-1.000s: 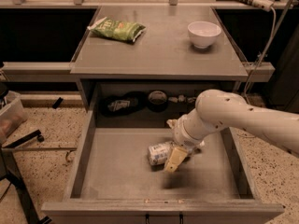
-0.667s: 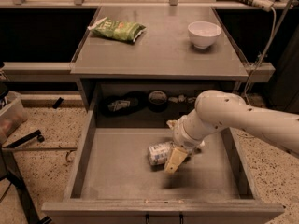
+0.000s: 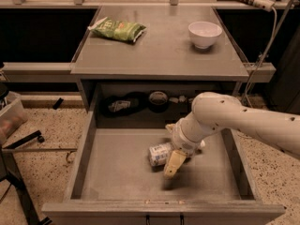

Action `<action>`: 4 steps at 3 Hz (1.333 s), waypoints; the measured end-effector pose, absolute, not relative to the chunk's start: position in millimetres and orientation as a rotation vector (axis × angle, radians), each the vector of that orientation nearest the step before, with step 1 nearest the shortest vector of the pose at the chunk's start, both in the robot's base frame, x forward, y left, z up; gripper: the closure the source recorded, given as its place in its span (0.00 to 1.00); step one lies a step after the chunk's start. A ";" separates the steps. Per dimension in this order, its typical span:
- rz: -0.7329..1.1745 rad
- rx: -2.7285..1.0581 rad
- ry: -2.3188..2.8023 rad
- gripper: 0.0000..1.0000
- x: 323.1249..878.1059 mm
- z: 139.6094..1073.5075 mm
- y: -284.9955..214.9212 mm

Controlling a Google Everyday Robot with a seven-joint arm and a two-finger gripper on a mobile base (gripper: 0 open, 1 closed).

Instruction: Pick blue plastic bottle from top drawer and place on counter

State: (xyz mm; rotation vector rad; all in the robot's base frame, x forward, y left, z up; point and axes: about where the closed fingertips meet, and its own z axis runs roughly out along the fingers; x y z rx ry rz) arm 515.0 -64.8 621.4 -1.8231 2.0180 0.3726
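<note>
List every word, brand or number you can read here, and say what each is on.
No text can be read.
On the green snack bag on the grey metal counter: pale print, too blurred.
On the small clear plastic bottle in the grey top drawer, beside the gripper: blue-white label, too blurred.
</note>
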 end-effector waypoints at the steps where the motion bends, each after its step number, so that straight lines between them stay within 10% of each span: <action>1: 0.434 -1.823 2.053 0.19 512.2 612.1 -65.0; 4: 0.417 -1.803 2.039 0.89 527.2 664.8 -65.7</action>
